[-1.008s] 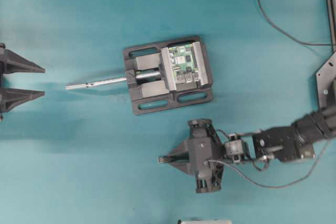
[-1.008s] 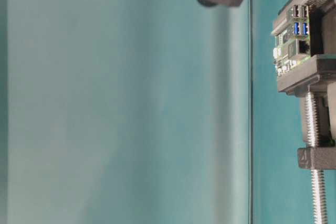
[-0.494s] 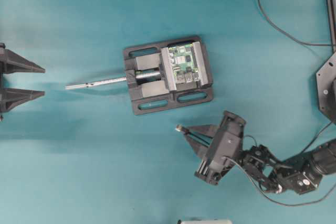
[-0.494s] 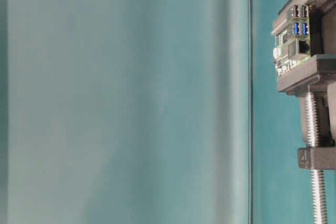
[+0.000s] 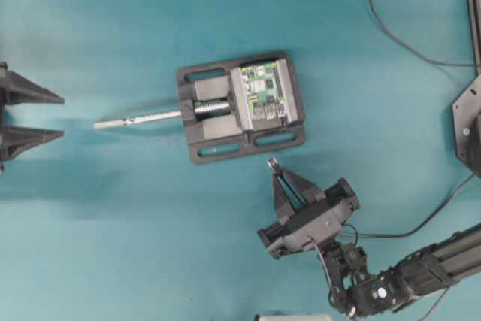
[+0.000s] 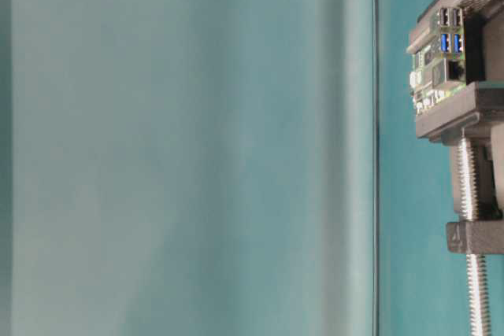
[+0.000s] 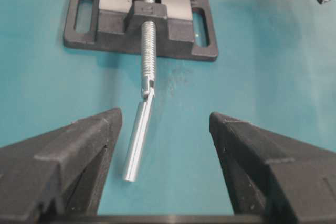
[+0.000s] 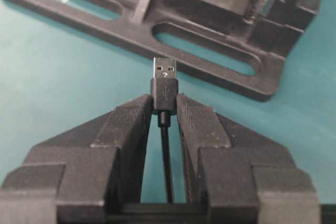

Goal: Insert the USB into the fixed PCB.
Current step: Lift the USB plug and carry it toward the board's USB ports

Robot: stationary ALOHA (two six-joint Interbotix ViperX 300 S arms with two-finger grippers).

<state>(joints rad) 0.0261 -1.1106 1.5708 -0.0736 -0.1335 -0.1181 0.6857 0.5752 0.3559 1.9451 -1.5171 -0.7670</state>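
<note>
We find a plain teal table (image 5: 113, 246) filling every view; no room beyond it is visible. A black vise (image 5: 240, 108) sits mid-table, clamping the PCB (image 5: 264, 92). The right gripper (image 8: 164, 107) has its fingers (image 8: 131, 124) pinching the USB (image 8: 164, 80) just short of the vise base; in the overhead view its long axis runs up-frame, metal tip toward the vise. The left gripper (image 7: 165, 124) rests well apart, fingers spread wide.

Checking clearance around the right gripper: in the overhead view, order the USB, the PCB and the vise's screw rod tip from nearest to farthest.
1. USB, pinched at the right gripper fingertips.
2. PCB, in the vise above.
3. Screw rod tip, far left.
</note>
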